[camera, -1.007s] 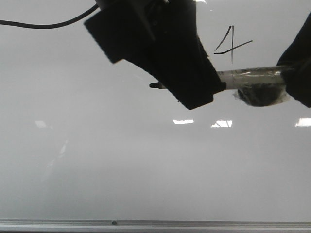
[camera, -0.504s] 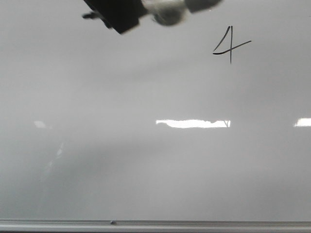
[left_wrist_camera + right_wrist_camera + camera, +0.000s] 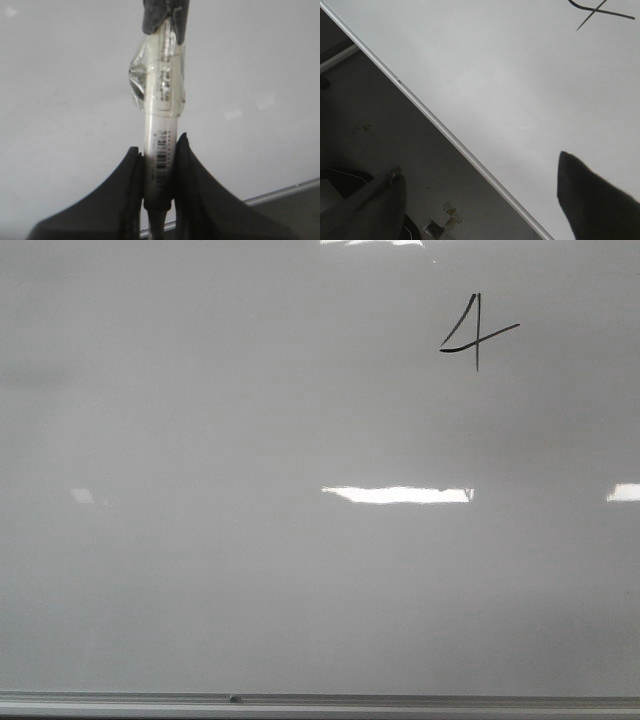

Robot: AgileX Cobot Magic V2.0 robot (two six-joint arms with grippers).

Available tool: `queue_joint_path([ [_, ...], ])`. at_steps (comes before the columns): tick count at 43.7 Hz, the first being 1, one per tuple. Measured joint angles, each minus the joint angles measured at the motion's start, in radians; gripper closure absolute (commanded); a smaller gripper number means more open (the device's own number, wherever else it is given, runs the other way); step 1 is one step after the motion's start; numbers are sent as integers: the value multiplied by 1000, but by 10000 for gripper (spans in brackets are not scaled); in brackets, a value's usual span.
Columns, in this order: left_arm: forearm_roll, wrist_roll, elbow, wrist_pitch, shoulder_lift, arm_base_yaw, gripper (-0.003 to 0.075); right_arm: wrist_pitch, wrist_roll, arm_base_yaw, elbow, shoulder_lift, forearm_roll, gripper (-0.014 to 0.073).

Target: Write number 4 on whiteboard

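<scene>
The whiteboard (image 3: 250, 570) fills the front view, glossy pale grey with a silver frame edge along the near side. A small thin black number 4 (image 3: 475, 332) is drawn on it at the far right; part of it shows in the right wrist view (image 3: 597, 10). Neither gripper shows in the front view. My left gripper (image 3: 159, 150) is shut on a white-barrelled marker (image 3: 161, 105) wrapped in clear tape, above the whiteboard (image 3: 60, 100). My right gripper (image 3: 480, 172) is open and empty over the board's edge (image 3: 445, 132).
Bright light reflections (image 3: 398, 494) lie on the board. Beyond the board's frame in the right wrist view is a dark grey surface (image 3: 395, 135) with bits of tape (image 3: 442, 220). The frame edge also shows in the left wrist view (image 3: 282, 192).
The left gripper with the marker has moved up and left out of the front view. The right gripper has also left that view. The 4 is unchanged.
</scene>
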Motion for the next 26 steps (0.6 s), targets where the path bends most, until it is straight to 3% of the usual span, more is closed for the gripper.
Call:
queue_joint_path([
  [9, -57, -100, 190, -297, -16, 179, 741, 0, 0, 0, 0, 0, 0, -36],
  [17, -76, -110, 297, -624, 35, 194, 741, 0, 1, 0, 0, 0, 0, -36],
  [26, -55, -110, 317, -835, 160, 220, 740, 0, 1, 0, 0, 0, 0, -36],
])
